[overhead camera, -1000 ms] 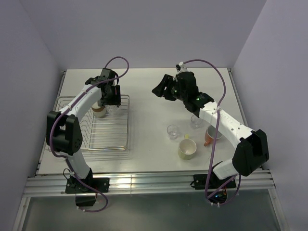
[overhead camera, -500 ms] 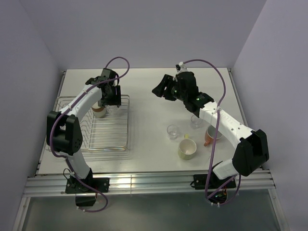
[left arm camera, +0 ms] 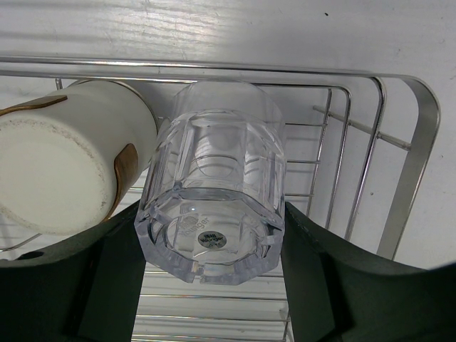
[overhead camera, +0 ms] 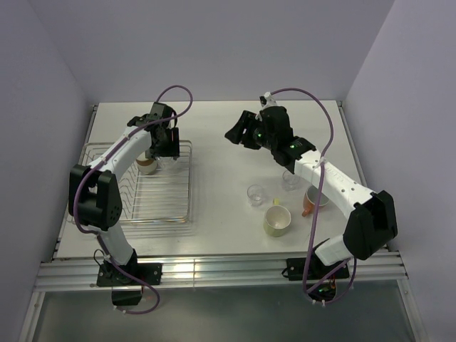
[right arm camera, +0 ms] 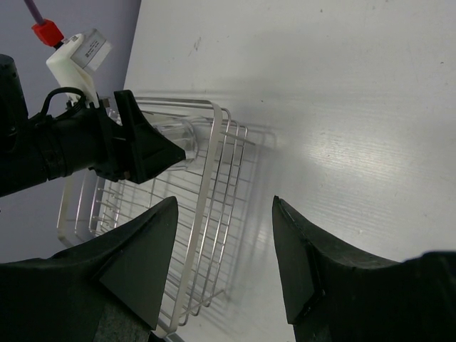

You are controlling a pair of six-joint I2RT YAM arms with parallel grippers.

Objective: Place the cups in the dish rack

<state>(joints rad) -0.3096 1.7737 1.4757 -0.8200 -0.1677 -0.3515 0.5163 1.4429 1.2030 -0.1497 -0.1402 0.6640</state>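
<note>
- Pinching is seen at the left gripper: a clear glass tumbler is clamped between its two fingers, with the base turned toward the wrist camera and the mouth pointed away.
- The tumbler is held at the far right corner of the dish rack, inside the wire rim. Whether it touches the wires cannot be told.
- A brown-and-cream cup is parked in the rack along its far edge, bottom facing the wrist camera. It sits just left of the tumbler, and the two look to be touching.
- The right gripper is spread wide with nothing between its fingers, raised over the far middle of the worktop.
- A second tumbler and a third tumbler are seen upright on the right half of the worktop, well apart from the rack.
- A pale yellow-green mug is spotted nearer the front edge. A salmon-orange mug is just right of it, partly hidden under the right arm.
</note>
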